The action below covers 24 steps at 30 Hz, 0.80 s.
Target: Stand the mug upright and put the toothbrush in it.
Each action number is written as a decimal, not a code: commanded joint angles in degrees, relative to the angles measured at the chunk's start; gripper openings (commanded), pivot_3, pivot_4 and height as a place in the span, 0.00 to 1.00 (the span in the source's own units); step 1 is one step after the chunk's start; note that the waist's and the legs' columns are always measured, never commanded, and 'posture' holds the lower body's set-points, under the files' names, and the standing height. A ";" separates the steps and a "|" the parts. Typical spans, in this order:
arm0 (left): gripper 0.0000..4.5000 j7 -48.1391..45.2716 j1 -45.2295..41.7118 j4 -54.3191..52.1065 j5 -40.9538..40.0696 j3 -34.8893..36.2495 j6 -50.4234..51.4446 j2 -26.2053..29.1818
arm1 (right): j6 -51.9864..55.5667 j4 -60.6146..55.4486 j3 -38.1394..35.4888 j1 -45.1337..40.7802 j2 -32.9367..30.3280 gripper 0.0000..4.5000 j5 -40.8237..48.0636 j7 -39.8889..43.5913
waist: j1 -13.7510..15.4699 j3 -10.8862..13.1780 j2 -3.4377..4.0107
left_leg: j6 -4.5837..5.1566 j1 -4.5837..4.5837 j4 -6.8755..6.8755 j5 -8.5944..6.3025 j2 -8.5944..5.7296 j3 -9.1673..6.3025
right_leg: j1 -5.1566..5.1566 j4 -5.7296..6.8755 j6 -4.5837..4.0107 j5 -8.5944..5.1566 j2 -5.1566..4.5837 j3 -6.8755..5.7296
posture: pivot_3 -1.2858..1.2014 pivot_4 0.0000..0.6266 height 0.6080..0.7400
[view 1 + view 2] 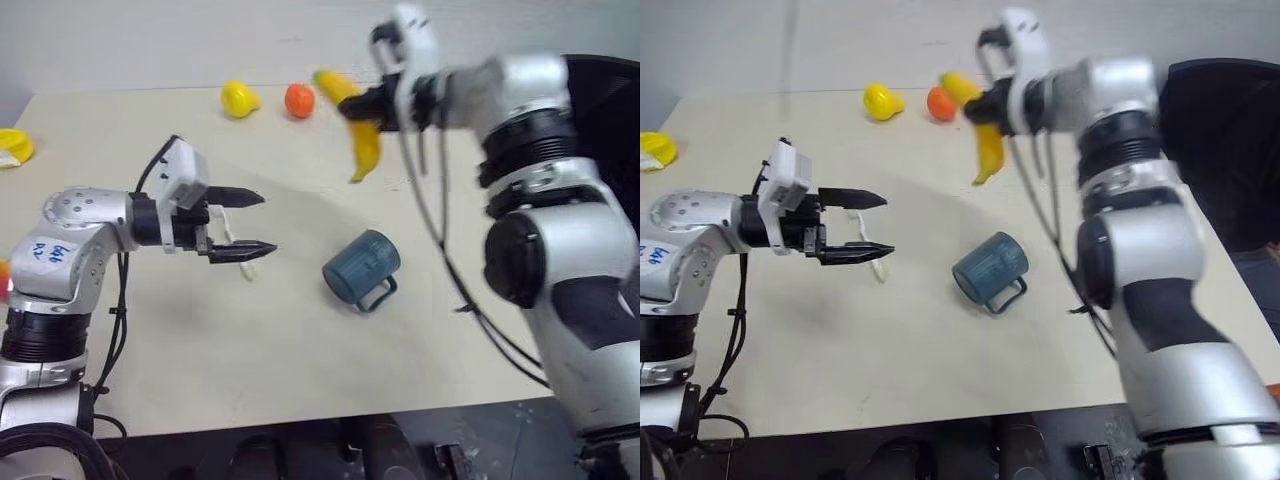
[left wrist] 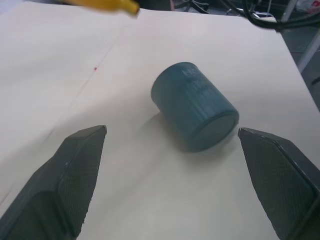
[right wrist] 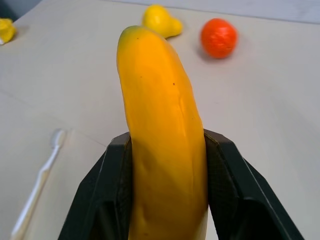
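We see the dark teal mug (image 1: 360,268) lying on its side mid-table (image 1: 300,340), handle down. Our left gripper (image 1: 252,223) gapes beside it, over the white toothbrush (image 3: 37,185); our right gripper (image 3: 167,165) clamps a banana (image 3: 160,130).

This looks like a robotics lab or test room set up for practice, not a home. A plain pale table (image 1: 300,330) with bare edges stands against a blank light wall (image 1: 200,40), and loose black cables (image 2: 260,15) trail on the floor beyond it. Plastic-looking props are scattered on top: a yellow fruit (image 1: 238,98), an orange one (image 1: 299,100), and a banana (image 3: 162,145) pinched between the right gripper's (image 3: 167,150) jaws. A handwritten label (image 1: 48,252) is stuck on the robot's arm.
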 commanded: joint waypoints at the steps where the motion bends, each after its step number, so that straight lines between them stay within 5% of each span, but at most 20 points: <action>1: 1.00 -3.18 -3.07 -3.35 -3.48 -1.64 1.04 -1.59 | 15.22 -18.69 -0.86 10.56 -14.23 0.37 1.14 1.99 | 1.00 -0.02 -0.03 | 0.00 0.00 0.03 0.00 0.00 0.01 | 0.00 0.00 0.00 0.00 0.00 0.01 | 0.52 0.24 1.00; 3: 1.00 -5.54 -4.58 -2.86 -3.58 -3.25 0.66 -2.30 | 26.01 -32.16 -5.45 21.06 -22.14 0.37 2.75 0.63 | 2.92 0.01 0.00 | 0.01 -0.16 0.10 0.00 0.00 -0.17 | 0.00 -0.07 0.01 0.01 -0.01 -0.13 | 0.52 0.24 1.00; 6: 1.00 -9.02 -6.81 -1.28 -3.94 -4.76 0.30 -2.93 | 36.71 -49.94 -16.72 38.52 -25.56 0.37 5.52 -1.84 | 3.50 0.12 0.26 | 0.04 -0.36 0.21 -0.02 -0.03 -0.09 | -0.15 -0.13 0.07 0.04 -0.01 -0.15 | 0.52 0.24 1.00; 11: 1.00 -14.56 -10.47 1.46 -2.75 -8.58 -1.67 -5.11 | 37.38 -70.37 -33.85 60.45 -13.87 0.37 8.95 -10.88 | 2.62 0.11 0.28 | -0.09 -0.17 0.05 0.08 -0.03 0.05 | 0.05 -0.02 0.08 0.10 0.16 0.12 | 0.52 0.24 1.00; 17: 1.00 -17.88 -13.54 4.90 -1.55 -10.89 -3.79 -7.20 | 37.38 -81.12 -36.69 69.71 -4.96 0.37 8.64 -18.03 | 2.73 0.10 0.36 | -0.20 0.47 -0.03 0.20 -0.07 0.10 | 0.12 0.09 0.00 0.14 0.33 0.49 | 0.52 0.24 1.00; 24: 1.00 -20.87 -14.75 8.94 0.51 -11.51 -6.26 -7.71 | 37.38 -89.35 -39.08 71.92 -8.55 0.85 10.39 -19.32 | 2.96 0.10 0.35 | -0.07 0.45 -0.04 0.13 -0.14 0.08 | 0.14 -0.02 0.01 0.15 0.31 0.51 | 0.52 0.24 1.00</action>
